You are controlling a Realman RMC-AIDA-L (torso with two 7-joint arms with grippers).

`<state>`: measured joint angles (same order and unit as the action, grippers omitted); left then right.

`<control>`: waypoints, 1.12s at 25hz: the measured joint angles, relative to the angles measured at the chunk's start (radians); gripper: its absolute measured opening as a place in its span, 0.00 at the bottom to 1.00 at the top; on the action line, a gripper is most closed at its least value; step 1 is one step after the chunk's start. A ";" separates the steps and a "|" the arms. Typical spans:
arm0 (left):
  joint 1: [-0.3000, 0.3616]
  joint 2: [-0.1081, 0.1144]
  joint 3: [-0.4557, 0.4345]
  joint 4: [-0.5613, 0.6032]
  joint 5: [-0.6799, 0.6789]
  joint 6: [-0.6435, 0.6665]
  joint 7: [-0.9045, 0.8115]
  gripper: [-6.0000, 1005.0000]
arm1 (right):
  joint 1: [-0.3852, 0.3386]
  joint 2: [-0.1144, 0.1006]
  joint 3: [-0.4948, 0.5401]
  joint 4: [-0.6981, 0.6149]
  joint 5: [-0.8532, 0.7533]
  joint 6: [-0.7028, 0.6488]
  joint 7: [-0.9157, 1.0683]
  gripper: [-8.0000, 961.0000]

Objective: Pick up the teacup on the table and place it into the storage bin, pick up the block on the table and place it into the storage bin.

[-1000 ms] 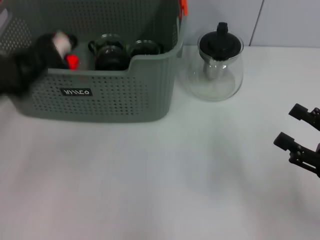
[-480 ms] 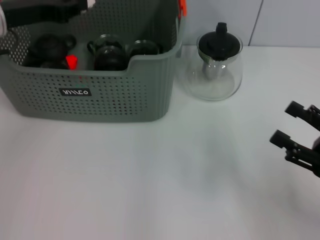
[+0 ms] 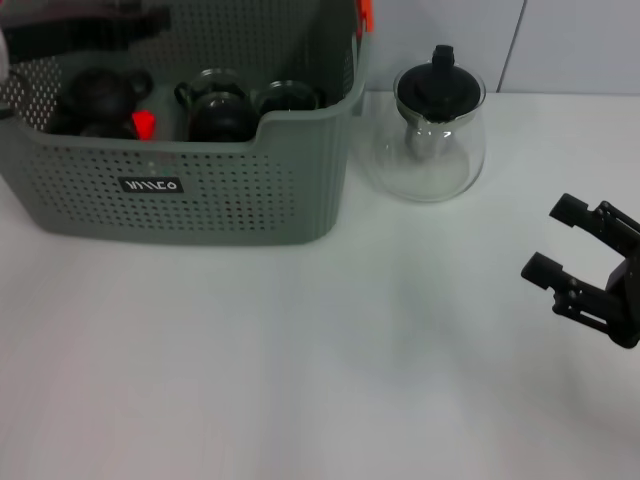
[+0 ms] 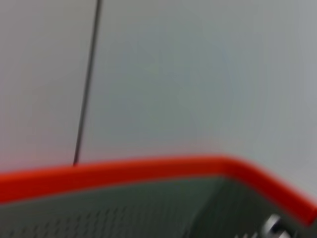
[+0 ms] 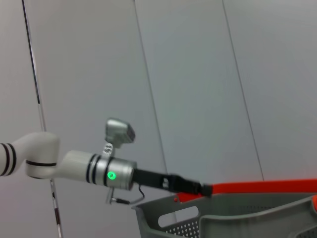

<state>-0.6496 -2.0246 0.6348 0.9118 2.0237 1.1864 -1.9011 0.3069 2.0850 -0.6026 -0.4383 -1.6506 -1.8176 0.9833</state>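
Note:
The grey-green storage bin stands at the table's back left. A small red block lies inside it, beside a glass teacup with dark contents, another teacup and a black rounded vessel. My left gripper hovers above the bin's back left part, clear of the things inside. The right wrist view shows the left gripper reaching over the bin's orange rim. Well above the table at the right, my right gripper is open and holds nothing.
A clear glass teapot with a black lid stands just right of the bin. A grey panelled wall runs behind the table. The left wrist view shows the bin's orange rim, part of its inside and the wall.
My left arm has moved over the bin toward its back rim, leaving the red block inside. The right gripper has drifted left.

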 joint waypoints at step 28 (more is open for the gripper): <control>0.374 -0.097 -0.253 -0.472 -0.138 0.590 0.708 0.93 | 0.138 0.013 -0.044 0.183 -0.124 0.266 0.054 0.92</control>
<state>-0.2752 -2.1221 0.3821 0.4395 1.8858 1.7768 -1.1926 0.4452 2.0983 -0.6462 -0.2556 -1.7742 -1.5516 1.0370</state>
